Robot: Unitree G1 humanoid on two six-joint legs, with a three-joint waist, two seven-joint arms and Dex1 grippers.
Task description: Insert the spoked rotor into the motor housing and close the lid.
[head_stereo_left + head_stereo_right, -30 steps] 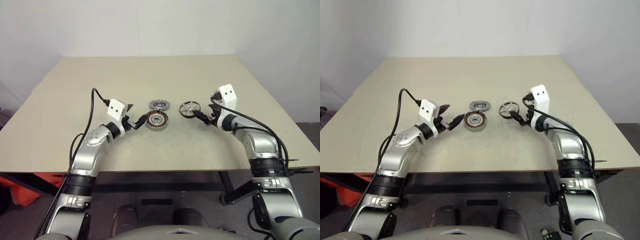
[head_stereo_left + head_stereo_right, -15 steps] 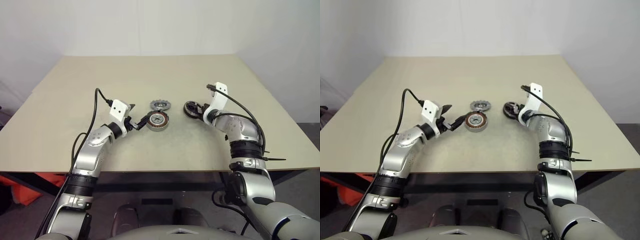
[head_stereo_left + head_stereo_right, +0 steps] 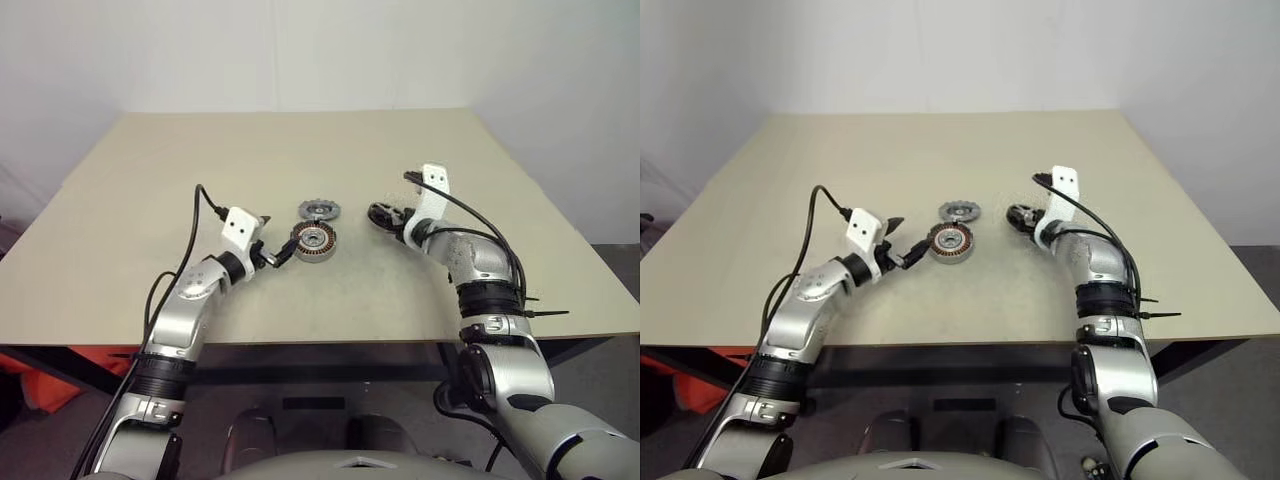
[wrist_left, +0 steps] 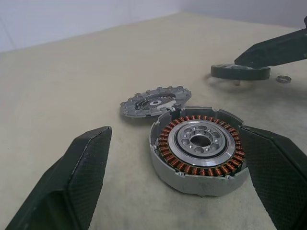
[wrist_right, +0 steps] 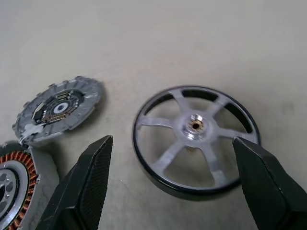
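Spoked rotor (image 5: 196, 140) flat on table, now straddled by released right gripper (image 5: 172, 184); left gripper (image 4: 177, 179) released, unmoved.

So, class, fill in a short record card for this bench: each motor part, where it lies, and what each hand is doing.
surface: tan table
motor housing: flat on the table, copper windings up, nothing fitted inside
lid: on the table just behind the housing, not fitted
spoked rotor: flat on the table, apart from the housing
left hand: open, fingers either side of the housing, one close against its side
right hand: open, fingers astride the rotor, not gripping
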